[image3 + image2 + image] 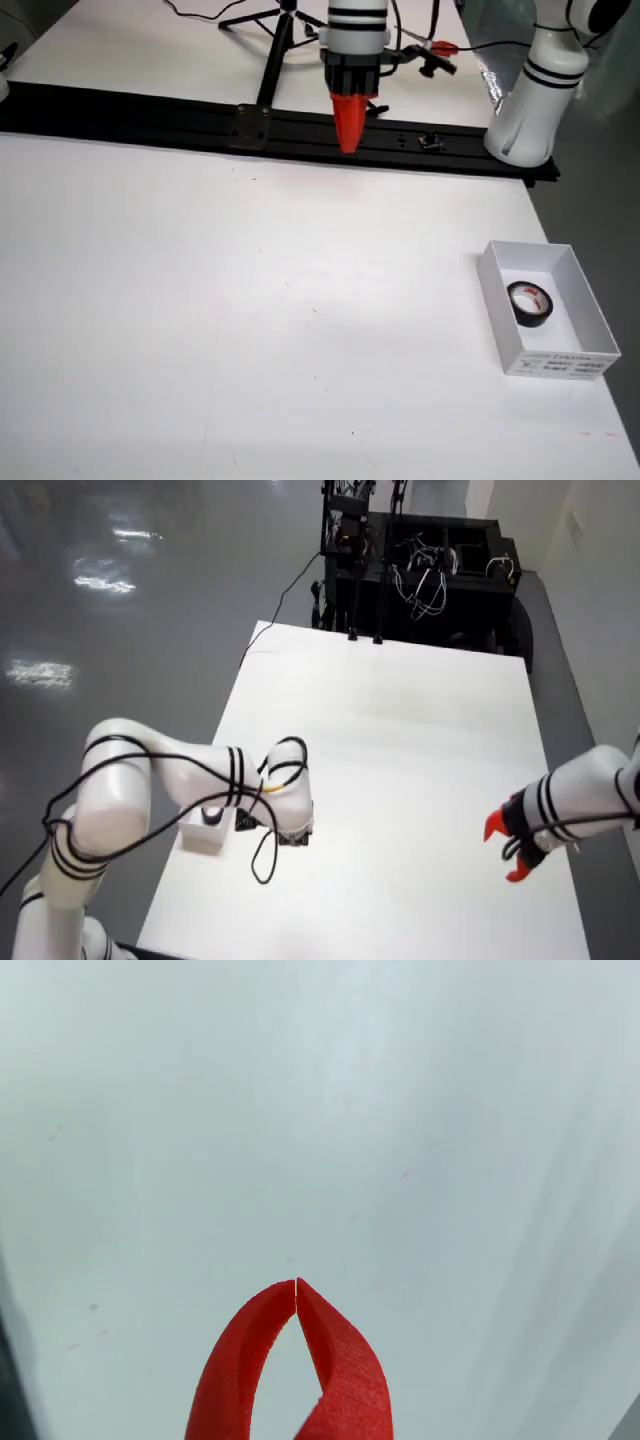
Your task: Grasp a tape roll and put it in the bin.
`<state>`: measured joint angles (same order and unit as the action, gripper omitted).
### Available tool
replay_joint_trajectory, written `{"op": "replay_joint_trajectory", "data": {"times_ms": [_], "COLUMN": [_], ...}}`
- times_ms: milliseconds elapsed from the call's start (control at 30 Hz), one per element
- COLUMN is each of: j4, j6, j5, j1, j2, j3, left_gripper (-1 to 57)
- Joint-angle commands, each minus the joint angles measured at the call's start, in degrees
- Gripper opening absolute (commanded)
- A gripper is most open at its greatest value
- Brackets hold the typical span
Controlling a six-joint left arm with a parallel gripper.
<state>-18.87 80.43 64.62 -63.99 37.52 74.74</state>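
A black tape roll (528,303) lies inside the small white bin (592,322) at the right edge of the table in the side view. My gripper (349,143), with red fingers, hangs point-down over the table's far edge, well away to the left of the bin, and is shut on nothing. The view that rides on the gripper shows the red fingertips (296,1283) touching over bare white table. From above, the gripper (503,851) is left of the table's middle, while the bin (203,836) sits at the left, partly covered by my own white arm (180,780).
A black rail (150,115) runs along the table's far edge in the side view, with tripod legs (275,50) and my own arm's white base (528,110) behind it. From above, a black equipment cart (420,570) stands beyond the table (400,740).
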Motion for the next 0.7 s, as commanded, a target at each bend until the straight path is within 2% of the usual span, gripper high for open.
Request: {"op": "replay_joint_trajectory", "data": {"times_ms": [33, 367, 600, 700], "j4": [-0.2, -1.0, -0.6, -0.6], "j6": [-1.9, -14.6, -17.7, -23.7], "j5": [0.9, 2.0, 1.4, 1.4], "j1": [-15.5, -13.4, -11.4, -11.0], "j2": [-3.2, -6.8, -8.5, -9.0], "j3": [-2.1, -3.4, -1.9, -3.6], "left_gripper": [-0.5, -0.5, -0.4, -0.4]}}
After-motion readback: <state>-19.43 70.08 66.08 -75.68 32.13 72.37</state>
